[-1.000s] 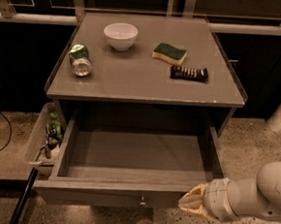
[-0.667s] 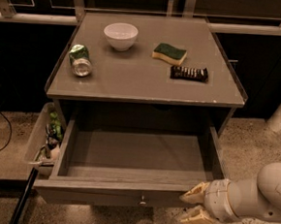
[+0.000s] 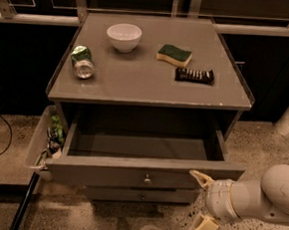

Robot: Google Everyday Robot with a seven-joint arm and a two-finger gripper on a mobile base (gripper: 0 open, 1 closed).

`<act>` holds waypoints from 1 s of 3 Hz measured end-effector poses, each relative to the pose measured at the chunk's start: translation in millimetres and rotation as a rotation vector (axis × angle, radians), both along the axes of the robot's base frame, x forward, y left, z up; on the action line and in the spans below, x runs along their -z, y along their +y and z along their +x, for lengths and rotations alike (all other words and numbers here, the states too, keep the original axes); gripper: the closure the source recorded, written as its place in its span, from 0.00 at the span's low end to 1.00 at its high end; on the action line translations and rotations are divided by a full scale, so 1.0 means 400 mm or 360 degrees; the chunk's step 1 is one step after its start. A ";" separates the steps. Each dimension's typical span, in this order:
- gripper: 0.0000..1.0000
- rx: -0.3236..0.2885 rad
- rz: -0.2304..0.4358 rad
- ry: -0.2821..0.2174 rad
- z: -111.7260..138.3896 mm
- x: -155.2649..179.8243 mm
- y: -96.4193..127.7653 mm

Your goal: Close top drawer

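Grey wooden top drawer (image 3: 105, 175), small round knob (image 3: 147, 178) at centre. It stands partly open under the table (image 3: 136, 89), and nothing shows inside. The front panel sits nearer the table than a second ago, so the drawer has gone in some way.

Gripper (image 3: 201, 204): low right, at the panel's right end. Fingers (image 3: 200, 176) are spread wider than before and hold nothing, with the upper one against the panel.

Judgement: the push is taking effect, and a good part of the travel remains.

On the table: bowl (image 3: 123, 36), sponge (image 3: 174, 54), can (image 3: 82, 62).
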State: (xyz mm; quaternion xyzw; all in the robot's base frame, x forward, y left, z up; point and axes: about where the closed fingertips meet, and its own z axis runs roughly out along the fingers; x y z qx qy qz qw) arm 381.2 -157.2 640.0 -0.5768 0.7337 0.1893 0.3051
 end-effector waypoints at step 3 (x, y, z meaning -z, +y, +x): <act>0.65 -0.0159 0.0047 -0.0161 0.261 0.030 0.058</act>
